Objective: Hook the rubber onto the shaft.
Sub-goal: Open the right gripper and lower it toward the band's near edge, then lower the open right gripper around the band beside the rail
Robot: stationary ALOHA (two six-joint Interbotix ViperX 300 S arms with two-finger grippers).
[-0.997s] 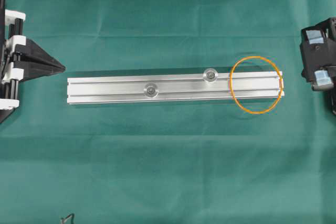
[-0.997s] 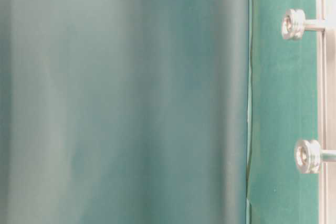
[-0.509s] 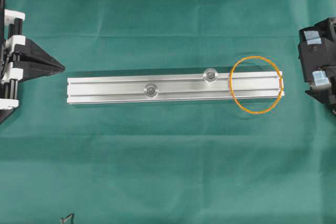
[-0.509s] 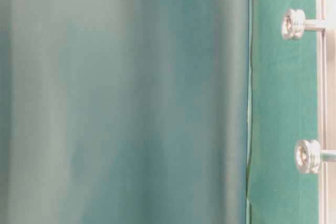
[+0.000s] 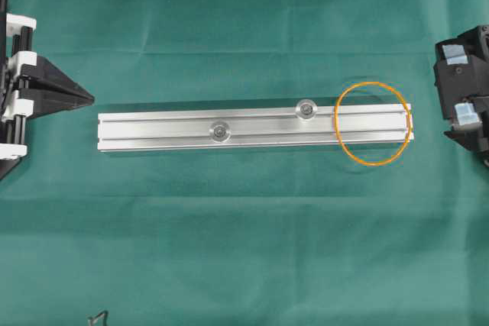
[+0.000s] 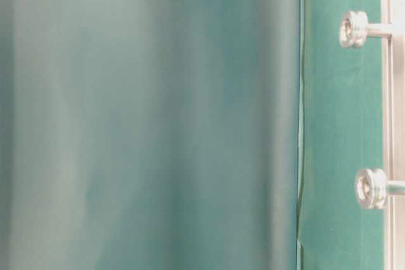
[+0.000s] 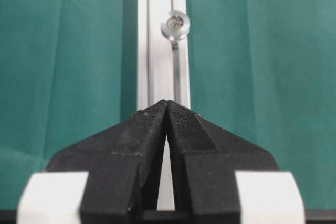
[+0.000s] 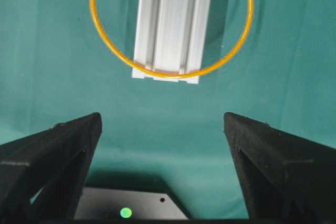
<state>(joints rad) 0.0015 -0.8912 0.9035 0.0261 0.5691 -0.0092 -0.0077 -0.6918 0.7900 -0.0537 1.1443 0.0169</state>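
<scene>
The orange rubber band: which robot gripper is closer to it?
Right. The right gripper waits open just beyond the rail end bearing the rubber band; the left gripper sits shut past the opposite end.

You get bright, even light overhead; glare streaks the rail (image 5: 252,124), a thin shadow below it. At table level, blurred green cloth (image 6: 145,118) fills most of the view left of the rail.

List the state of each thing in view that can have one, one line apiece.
Rubber band: unhooked, lying loose across the rail's right end, on neither shaft.
Aluminium rail: flat on the cloth.
Two shafts: upright on the rail, bare.
Left hand: shut, empty, at the rail's left end.
Right hand: open, empty, short of the band.
</scene>
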